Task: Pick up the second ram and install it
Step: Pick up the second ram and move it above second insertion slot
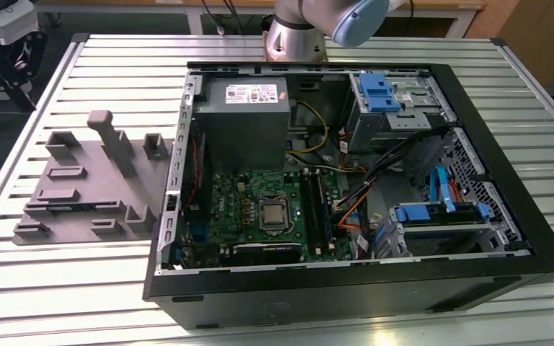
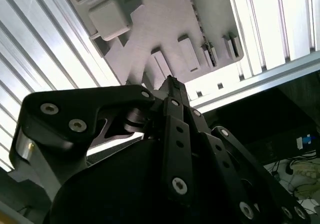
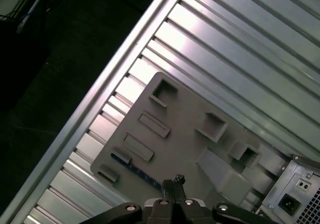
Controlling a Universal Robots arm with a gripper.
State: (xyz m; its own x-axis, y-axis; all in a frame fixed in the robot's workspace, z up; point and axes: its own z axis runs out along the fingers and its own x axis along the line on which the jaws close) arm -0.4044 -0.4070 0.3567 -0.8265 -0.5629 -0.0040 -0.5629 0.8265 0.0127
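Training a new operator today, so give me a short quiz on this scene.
1. True or false: the tool holds the second ram.
2. Relative to the computer case in the exterior view, the gray holder sits: A) inside it; B) on the table, at the exterior view's left of it; C) atop its power supply.
3. What colour are the drive brackets in the case?
Key: 1 false, the ram lies in the holder; 2 B; 3 blue.

Even overhead light brightens the ribbed table in the exterior view, with white glints beside the dark computer case. In the second wrist view the table blows out to glare, while the end effector sits in near-black shadow.
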